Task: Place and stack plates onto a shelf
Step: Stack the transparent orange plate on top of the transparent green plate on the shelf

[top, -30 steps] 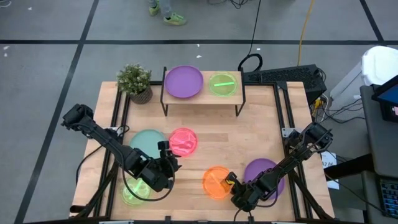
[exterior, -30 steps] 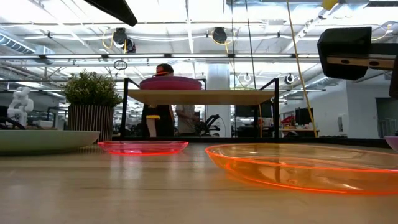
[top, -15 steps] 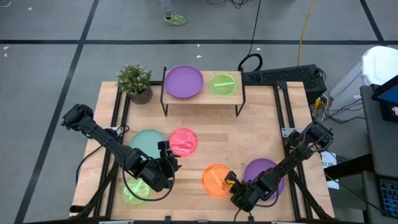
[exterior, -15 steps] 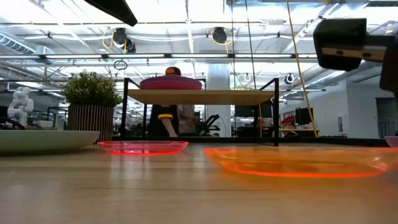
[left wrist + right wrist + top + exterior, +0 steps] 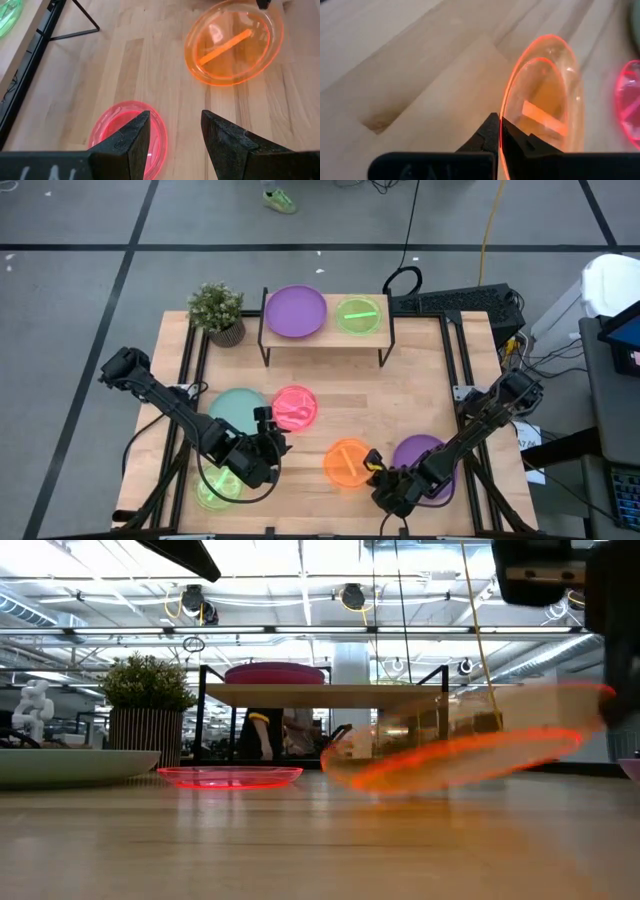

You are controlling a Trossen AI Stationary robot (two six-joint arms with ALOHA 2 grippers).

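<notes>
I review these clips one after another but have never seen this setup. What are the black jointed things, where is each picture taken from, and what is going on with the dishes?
The black jointed things are two robot arms at a wooden table, each ending in a two-finger pincer. One picture looks straight down, one looks level across the tabletop, and two come from cameras on the arms' wrists.

The right pincer is shut on the rim of a translucent orange plastic plate, which the level view shows tilted, one edge raised off the wood. The left pincer stands open and empty above a translucent pink plate.

A teal plate, a lime-green plate and a purple plate also lie on the table. At the far side, a low wooden shelf on black legs carries another purple plate and another lime-green one, beside a potted plant.
</notes>
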